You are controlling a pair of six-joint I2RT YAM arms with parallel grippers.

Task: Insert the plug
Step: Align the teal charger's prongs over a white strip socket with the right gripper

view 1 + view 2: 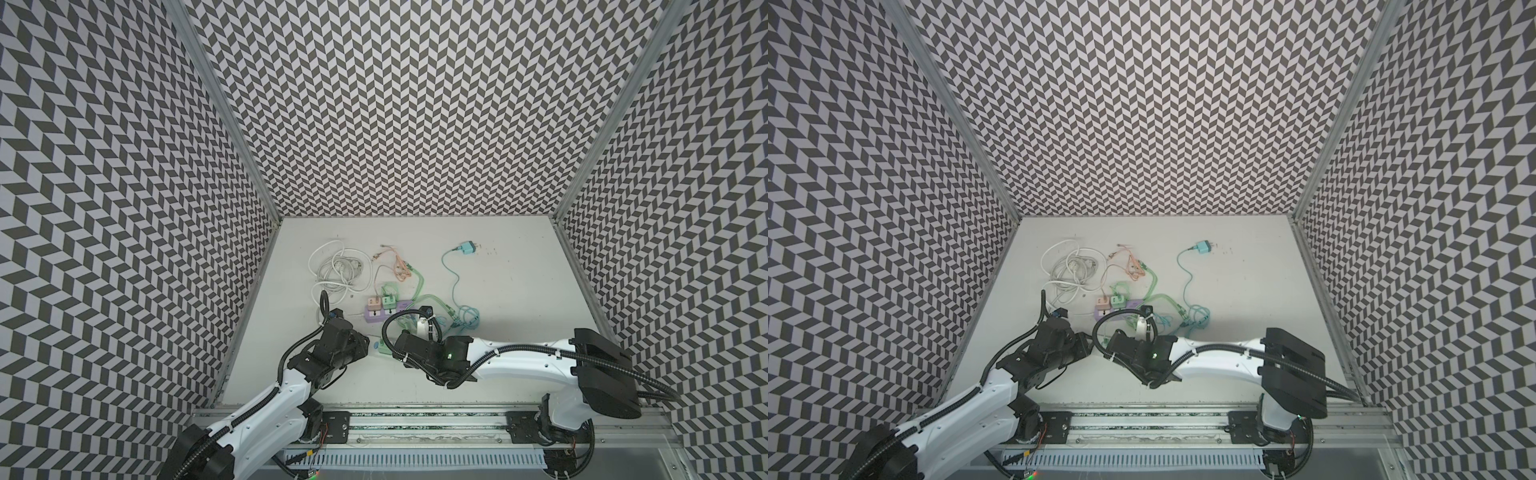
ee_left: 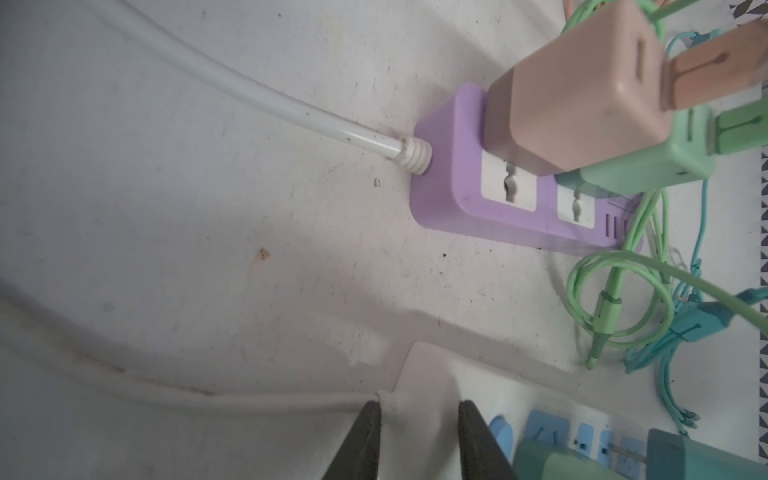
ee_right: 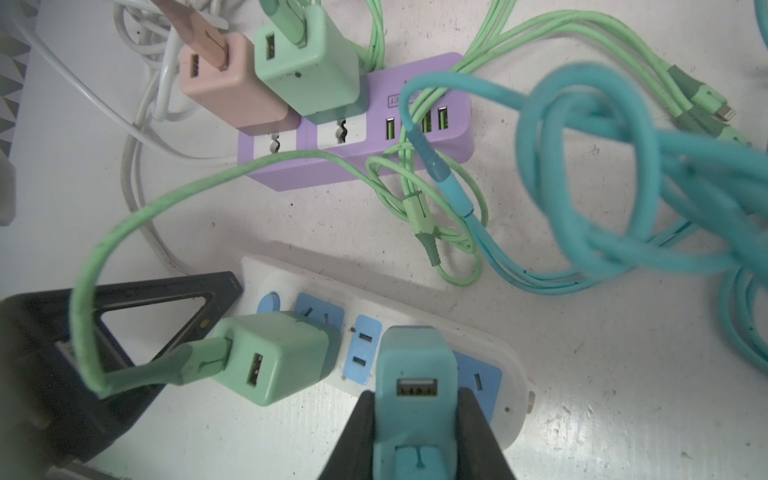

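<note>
My right gripper [image 3: 415, 395] is shut on a teal plug [image 3: 415, 361], its USB port facing the camera. The plug stands upright over the white power strip [image 3: 291, 282], above a blue socket near the strip's far end; its prongs are hidden. A green plug [image 3: 274, 357] with a green cable sits in a socket beside it. My left gripper [image 2: 419, 409] is shut on the cord end of the white power strip [image 2: 436, 374], one finger on each side. In a top view the green plug [image 1: 384, 348] shows between the two wrists.
A purple power strip [image 3: 291, 174] just behind carries a pink adapter [image 3: 232, 91] and a green adapter [image 3: 311, 66]. Green and teal cables [image 3: 582, 166] lie tangled beside it. Further back lie a white cable coil [image 1: 336, 266] and another teal plug [image 1: 465, 248].
</note>
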